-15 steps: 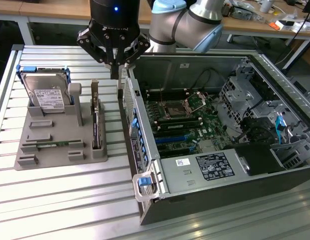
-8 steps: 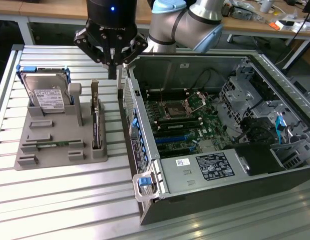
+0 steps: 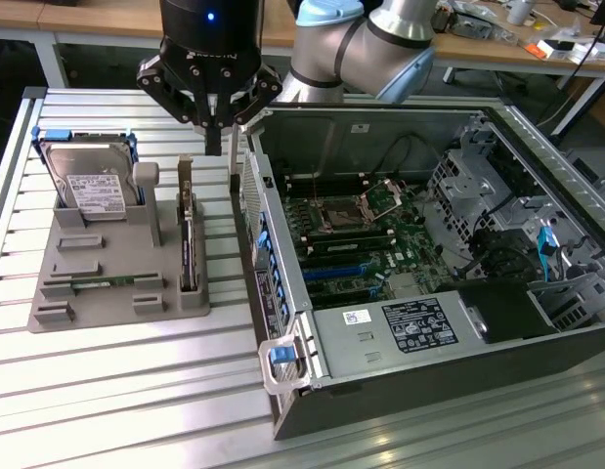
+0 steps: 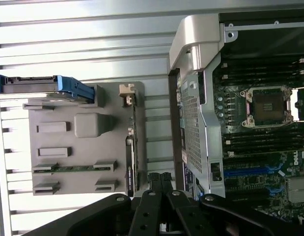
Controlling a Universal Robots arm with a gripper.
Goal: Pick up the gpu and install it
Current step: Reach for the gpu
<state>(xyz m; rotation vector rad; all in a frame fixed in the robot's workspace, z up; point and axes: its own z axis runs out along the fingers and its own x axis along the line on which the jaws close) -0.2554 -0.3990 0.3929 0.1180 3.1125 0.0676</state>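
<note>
The gpu [image 3: 188,249] is a thin dark card standing on edge in a slot of the grey holder [image 3: 116,244], its silver bracket at the far end. In the wrist view the gpu [image 4: 132,147] shows edge-on along the holder's side nearest the case. My gripper [image 3: 214,142] hangs above the table, just beyond the gpu's bracket end and between the holder and the computer case [image 3: 282,293]. Its fingers [image 4: 155,181] are pressed together and shut, with nothing held and no contact with the card.
A silver hard drive [image 3: 87,181] with blue rails leans in the holder's back left. A green memory stick [image 3: 102,284] lies in the holder's front slot. The open case shows the motherboard [image 3: 361,230] with blue card slots [image 3: 346,266]. The slatted table [image 3: 116,391] lies in front.
</note>
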